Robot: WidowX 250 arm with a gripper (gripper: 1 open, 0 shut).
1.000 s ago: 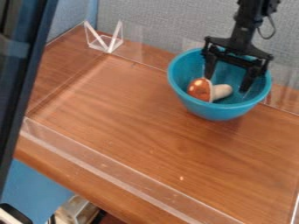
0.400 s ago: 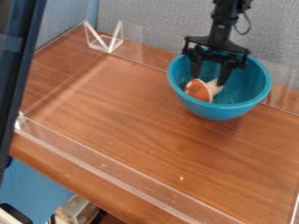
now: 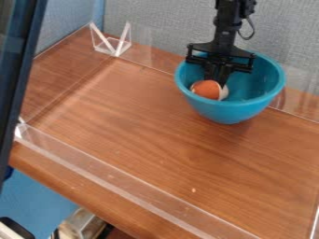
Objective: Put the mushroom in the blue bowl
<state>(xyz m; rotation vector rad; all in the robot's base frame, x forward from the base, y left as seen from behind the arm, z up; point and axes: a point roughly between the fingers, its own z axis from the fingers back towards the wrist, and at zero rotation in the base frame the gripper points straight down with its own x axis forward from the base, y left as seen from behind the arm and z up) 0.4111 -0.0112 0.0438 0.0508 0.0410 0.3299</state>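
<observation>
Mushroom [image 3: 207, 89] inside blue bowl [image 3: 237, 103]; jaws, wide a second ago, now clamped on it.

The arm [image 3: 230, 14] is showing as a slim black column, all dark and matte. It is widening into a black crossbar, and the gripper [image 3: 218, 75] is showing thin black fingers [image 3: 202, 68] like prongs; finer detail is blurring out.
</observation>
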